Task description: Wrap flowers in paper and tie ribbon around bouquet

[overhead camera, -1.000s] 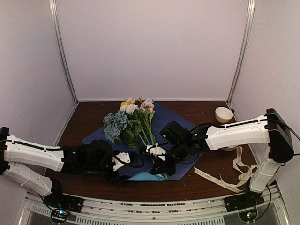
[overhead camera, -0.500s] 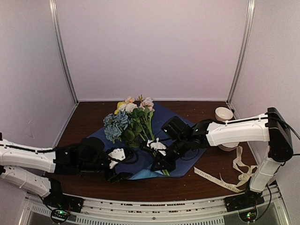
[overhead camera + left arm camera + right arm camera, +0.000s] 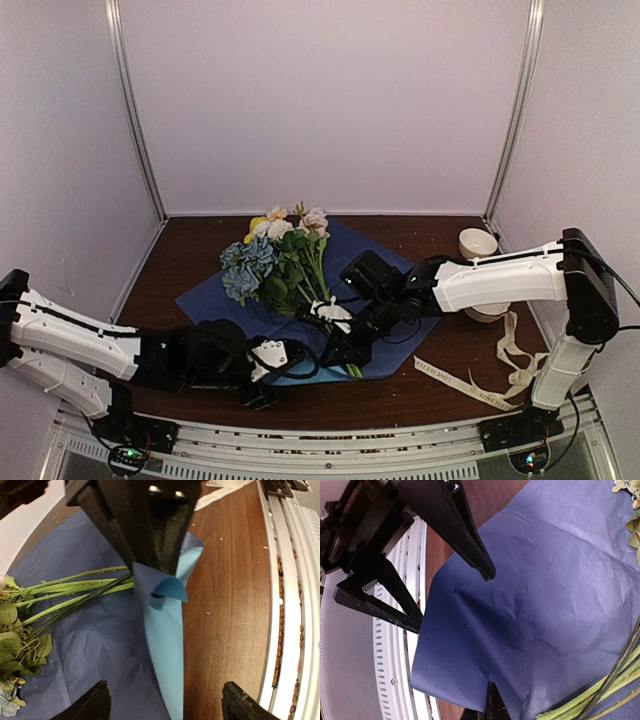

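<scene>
The flowers (image 3: 275,255) lie on the dark navy paper (image 3: 365,250), stems (image 3: 75,587) pointing to the near edge. My right gripper (image 3: 345,345) is shut on the paper's near edge (image 3: 470,680) and holds it raised and folded over, so the light blue underside (image 3: 167,645) shows. In the left wrist view its black fingers (image 3: 150,535) pinch that fold by the stem ends. My left gripper (image 3: 167,707) stands open, its jaws either side of the light blue fold and apart from it. The ribbon (image 3: 480,385) lies on the table at the right.
A white bowl (image 3: 478,243) stands at the back right, beyond the right arm. The metal rail (image 3: 287,605) runs along the table's near edge, close to the paper. The left gripper's open fingers (image 3: 465,540) hang over that rail in the right wrist view.
My left gripper has moved right and nearer, up to the lifted paper fold, still open. The right gripper has shifted slightly left, still holding the paper.
</scene>
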### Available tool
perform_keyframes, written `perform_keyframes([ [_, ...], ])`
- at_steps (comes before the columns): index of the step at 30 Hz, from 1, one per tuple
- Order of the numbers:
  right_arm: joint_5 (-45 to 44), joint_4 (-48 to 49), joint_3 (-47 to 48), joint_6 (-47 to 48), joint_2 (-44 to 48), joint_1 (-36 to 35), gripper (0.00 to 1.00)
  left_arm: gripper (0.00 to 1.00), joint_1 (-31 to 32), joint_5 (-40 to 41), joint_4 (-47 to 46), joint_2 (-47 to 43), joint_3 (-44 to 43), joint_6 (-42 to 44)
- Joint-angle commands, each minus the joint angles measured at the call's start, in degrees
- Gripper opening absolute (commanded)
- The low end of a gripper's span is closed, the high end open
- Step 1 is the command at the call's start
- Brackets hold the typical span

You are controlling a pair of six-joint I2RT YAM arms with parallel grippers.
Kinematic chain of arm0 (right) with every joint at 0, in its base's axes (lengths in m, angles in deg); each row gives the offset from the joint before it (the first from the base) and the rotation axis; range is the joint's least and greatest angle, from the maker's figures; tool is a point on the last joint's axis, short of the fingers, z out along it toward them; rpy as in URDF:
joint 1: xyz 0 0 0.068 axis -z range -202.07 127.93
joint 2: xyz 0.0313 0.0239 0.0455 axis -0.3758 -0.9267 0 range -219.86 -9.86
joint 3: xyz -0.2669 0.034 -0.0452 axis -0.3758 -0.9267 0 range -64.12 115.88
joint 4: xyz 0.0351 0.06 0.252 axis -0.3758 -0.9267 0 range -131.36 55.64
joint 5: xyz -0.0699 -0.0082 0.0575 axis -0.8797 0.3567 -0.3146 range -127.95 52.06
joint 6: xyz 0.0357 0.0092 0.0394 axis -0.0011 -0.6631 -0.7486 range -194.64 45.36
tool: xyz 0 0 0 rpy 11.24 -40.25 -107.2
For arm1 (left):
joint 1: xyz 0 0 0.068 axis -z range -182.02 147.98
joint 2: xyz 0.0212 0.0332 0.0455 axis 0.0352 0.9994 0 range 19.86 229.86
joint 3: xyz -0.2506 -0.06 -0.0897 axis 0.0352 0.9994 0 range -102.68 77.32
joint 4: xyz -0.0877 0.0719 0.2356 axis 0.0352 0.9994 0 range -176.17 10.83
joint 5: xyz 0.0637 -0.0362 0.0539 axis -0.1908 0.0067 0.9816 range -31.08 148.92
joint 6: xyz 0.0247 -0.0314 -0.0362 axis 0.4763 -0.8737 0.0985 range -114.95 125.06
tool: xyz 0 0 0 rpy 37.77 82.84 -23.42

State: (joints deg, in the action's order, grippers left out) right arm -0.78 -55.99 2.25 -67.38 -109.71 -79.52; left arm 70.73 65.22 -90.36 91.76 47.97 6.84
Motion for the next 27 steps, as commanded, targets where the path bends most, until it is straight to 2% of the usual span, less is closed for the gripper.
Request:
perform_keyframes([
  [1,0.2,-1.5,-0.6,0.6,0.8,0.3,0.00,0.72,-0.8,4.0,-8.4,2.2,1.4,0.3],
  [6,0.6,-2.7,-0.8,0.0,1.7,0.3,0.00,0.54,-2.5,-5.1,-12.2,7.0,2.2,0.0],
  [8,1.5,-3.9,-0.2,0.1,1.3,0.3,0.00,0.39,-3.7,-6.6,-12.8,7.5,2.3,-0.1],
  [12,3.0,-7.5,1.8,0.6,-0.1,0.5,0.01,0.00,-6.5,-8.6,-12.4,5.9,3.4,0.1],
  [14,4.1,-8.8,2.8,0.2,-0.2,0.8,0.09,0.00,-8.0,-9.2,-13.1,5.8,4.1,0.4],
  [17,4.3,-7.1,2.4,-3.5,1.8,3.4,0.30,0.00,-10.2,-10.1,-12.8,7.7,3.2,1.3],
  [19,2.4,-2.4,0.8,-10.2,3.7,6.6,0.33,0.00,-11.0,-11.5,-10.6,8.7,1.8,3.5],
  [22,-9.0,1.9,0.0,-20.6,3.7,10.6,0.32,0.00,-11.1,-13.1,-10.7,9.9,1.3,3.8],
  [25,-24.6,-3.2,2.5,-24.7,-0.6,11.2,0.24,0.00,-11.6,-13.3,-12.1,10.4,1.9,2.2],
  [27,-28.7,-5.6,4.4,-25.9,-3.7,11.2,0.19,0.00,-11.7,-13.3,-12.6,10.8,1.6,2.2],
])
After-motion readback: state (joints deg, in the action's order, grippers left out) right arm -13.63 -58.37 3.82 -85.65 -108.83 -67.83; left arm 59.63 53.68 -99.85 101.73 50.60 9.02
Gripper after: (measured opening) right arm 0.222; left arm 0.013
